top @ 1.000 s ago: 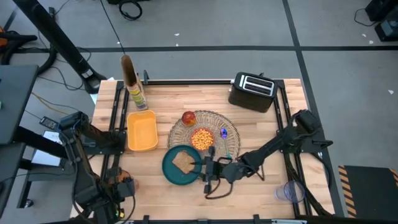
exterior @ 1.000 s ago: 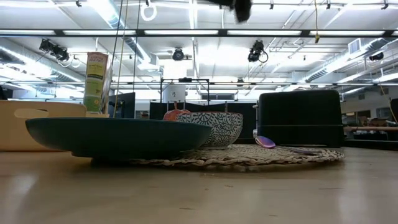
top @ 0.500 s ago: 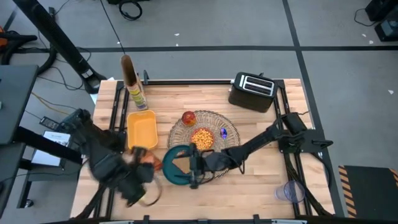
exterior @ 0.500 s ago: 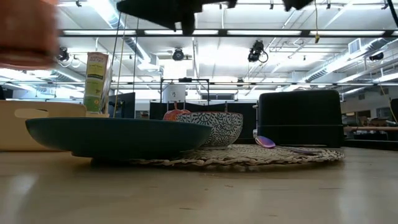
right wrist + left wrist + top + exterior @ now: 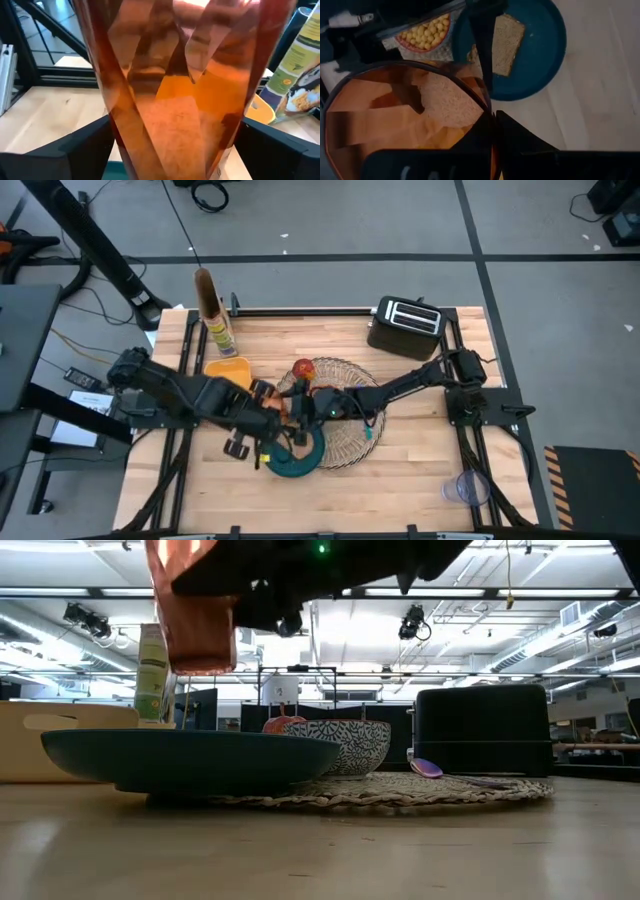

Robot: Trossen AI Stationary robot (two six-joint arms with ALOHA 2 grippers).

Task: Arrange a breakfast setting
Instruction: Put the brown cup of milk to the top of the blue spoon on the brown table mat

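Note:
My left gripper (image 5: 265, 393) is shut on the translucent orange cup (image 5: 190, 610), which hangs in the air above the teal plate (image 5: 170, 760). A brown toast slice (image 5: 505, 42) lies on that plate. My right gripper (image 5: 298, 408) is open. Its two fingers (image 5: 50, 150) stand on either side of the cup (image 5: 175, 90), and I cannot tell whether they touch it. The patterned bowl (image 5: 345, 745), the red apple (image 5: 303, 368) and the blue spoon (image 5: 359, 392) rest on the woven placemat (image 5: 355, 435). My left gripper holds the cup by its wall at the rim (image 5: 491, 120), one finger inside the cup and one outside. The fingers come from above, pointing down. The cup hangs upright below them, lifted clear of the plate and the table.
A black toaster (image 5: 405, 325) stands at the far right. A yellow container (image 5: 225, 368) and a tall carton (image 5: 215, 330) stand at the far left. A clear cup (image 5: 465, 488) sits near the right front corner. Bare wood lies along the near edge.
My left gripper has swung up from the table's near left corner toward the middle, carrying the orange cup above the plate. My right gripper has gone from the plate's near right side toward the far and left, up to the cup.

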